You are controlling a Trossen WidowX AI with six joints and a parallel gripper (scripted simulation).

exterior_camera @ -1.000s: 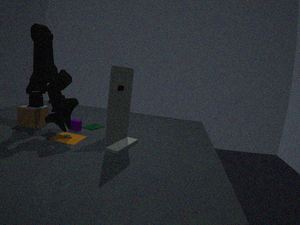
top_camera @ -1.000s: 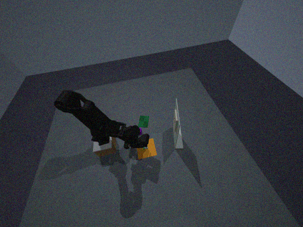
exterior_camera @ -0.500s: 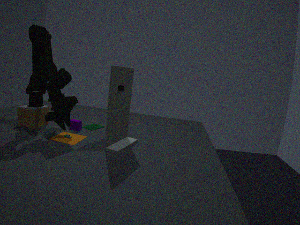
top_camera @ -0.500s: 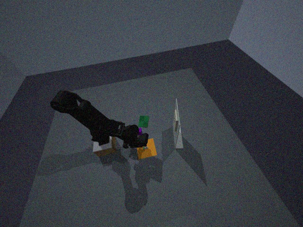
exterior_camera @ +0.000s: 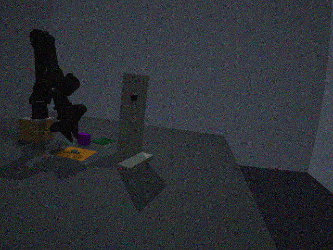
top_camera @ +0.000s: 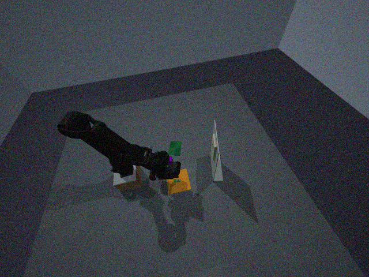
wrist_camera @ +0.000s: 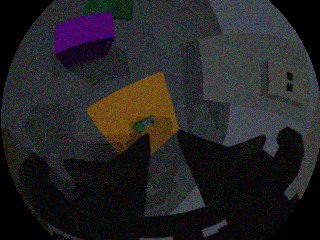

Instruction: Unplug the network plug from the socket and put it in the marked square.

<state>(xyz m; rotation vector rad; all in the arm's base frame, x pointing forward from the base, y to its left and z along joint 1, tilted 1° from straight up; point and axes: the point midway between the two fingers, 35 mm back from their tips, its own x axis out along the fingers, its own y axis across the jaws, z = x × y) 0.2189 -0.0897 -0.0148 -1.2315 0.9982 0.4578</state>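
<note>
Apparently released: small green-and-grey plug (top_camera: 177,180) (exterior_camera: 75,151) (wrist_camera: 144,124) on flat orange square (top_camera: 183,184) (exterior_camera: 84,154) (wrist_camera: 150,94), centre-left in exterior view. Black jaws (top_camera: 176,175) (exterior_camera: 74,139) part-open, empty. Risk: sideways retreat clipping plug or purple block (top_camera: 170,160) (exterior_camera: 84,139) (wrist_camera: 85,37).

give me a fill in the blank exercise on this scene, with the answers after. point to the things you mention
The small green-and-grey network plug (top_camera: 177,180) (exterior_camera: 75,151) (wrist_camera: 145,124) lies on the flat ____ square.
The box-shaped block (exterior_camera: 84,139) (wrist_camera: 85,37) standing on the table is coloured ____.
The black parallel-jaw gripper (exterior_camera: 74,139) (wrist_camera: 163,135) is ____, holding nothing.
In the wrist view, the socket plate (wrist_camera: 282,82) on the pale upright panel (top_camera: 217,167) (exterior_camera: 131,121) (wrist_camera: 230,70) shows ____ dark holes.

Answers: orange; purple; open; two
</note>
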